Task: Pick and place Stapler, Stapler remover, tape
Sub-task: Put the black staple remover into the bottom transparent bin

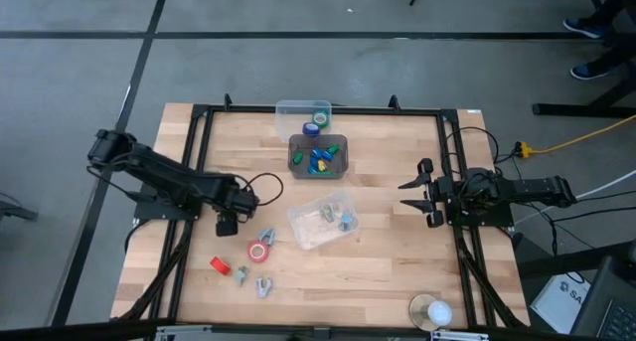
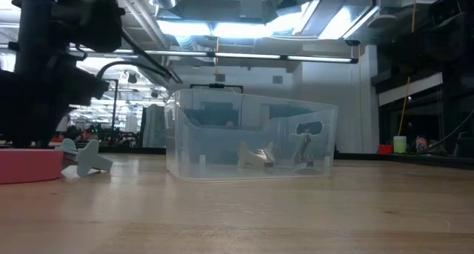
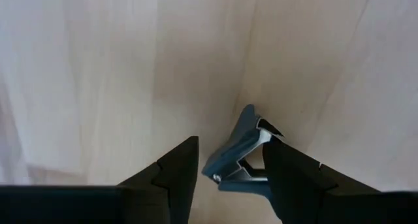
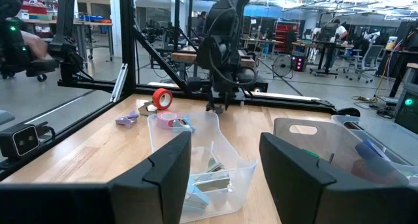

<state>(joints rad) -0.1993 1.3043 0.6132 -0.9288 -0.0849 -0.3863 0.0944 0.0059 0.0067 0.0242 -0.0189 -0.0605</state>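
The left gripper point(image 1: 238, 225) is hanging low over the wooden table point(image 1: 397, 252), its fingers point(image 3: 173, 168) standing apart around a blue-grey staple remover point(image 3: 240, 152) that is between them — whether a pad is touching it cannot be told. A second staple remover point(image 1: 263, 285) is lying near the table's front edge, beside a small red tape roll. A red-pink roll of tape point(image 1: 258, 251) is lying flat just in front of the left gripper.

In the middle of the table a clear bin point(image 1: 323, 223) is holding a few metal-and-blue pieces. Behind it a dark tray point(image 1: 318, 157) is holding small blue, green and yellow bits, and behind that a second clear box point(image 1: 298, 112) is holding a green tape roll point(image 1: 320, 116) with a blue tape roll point(image 1: 311, 129) at its edge.

The right gripper point(image 1: 422, 193) is waiting at the table's right side, fingers apart and holding nothing, facing the clear bin.

Off the table's front right corner a white box point(image 1: 566, 299) is showing a few dark letters, too partial to read — no other writing is legible.
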